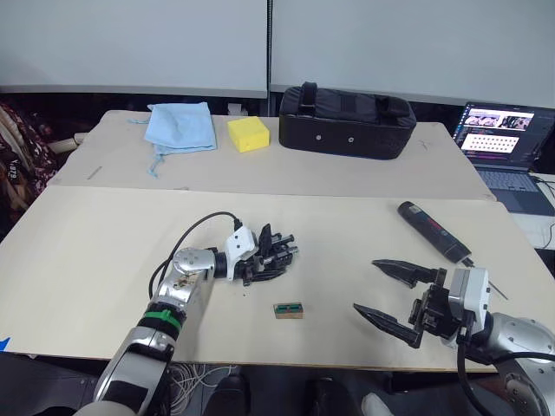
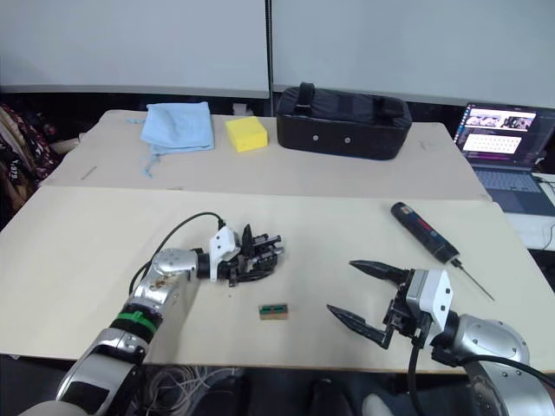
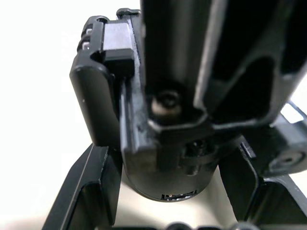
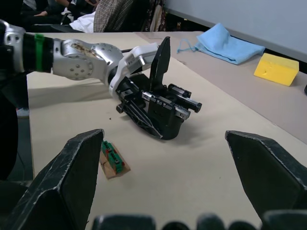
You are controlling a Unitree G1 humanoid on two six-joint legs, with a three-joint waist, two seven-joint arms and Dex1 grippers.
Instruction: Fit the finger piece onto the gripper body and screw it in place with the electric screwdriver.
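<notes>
The gripper body point(image 1: 282, 250), a chunky black mechanism, lies on its side at the middle of the beige table point(image 1: 104, 260). My left gripper point(image 1: 264, 256) is shut on it, one finger point(image 4: 160, 60) above and one below. In the left wrist view the body's rounded base point(image 3: 165, 177) sits between my two fingers. I cannot tell the finger piece apart from the body's black parts. The electric screwdriver point(image 1: 431, 230) lies free on the table at the right, its bit pointing toward the front edge. My right gripper point(image 1: 366, 285) stands open near the front right, nothing in it.
A small green and brown block point(image 1: 288, 309) lies in front of the gripper body. On the rear table are a blue cloth point(image 1: 180, 126), a yellow sponge point(image 1: 249, 133) and a large black bag point(image 1: 347, 120). An open laptop point(image 1: 507, 143) is at the far right.
</notes>
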